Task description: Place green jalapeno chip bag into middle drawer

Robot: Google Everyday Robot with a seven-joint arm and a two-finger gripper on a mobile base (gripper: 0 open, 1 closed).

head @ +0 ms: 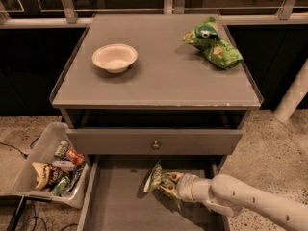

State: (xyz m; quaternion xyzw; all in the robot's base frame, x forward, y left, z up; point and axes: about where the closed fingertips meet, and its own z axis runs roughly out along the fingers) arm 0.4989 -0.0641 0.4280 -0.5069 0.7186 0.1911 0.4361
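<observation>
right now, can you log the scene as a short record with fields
gripper: gripper low inside the open drawer, fingers shut on the bag
held item: green jalapeno chip bag, standing on edge over the drawer floor
target: middle drawer, pulled open
above it: drawer front with knob, closed
cabinet top: white bowl on the left, bright green bag on the right
floor, left: bin of snacks
</observation>
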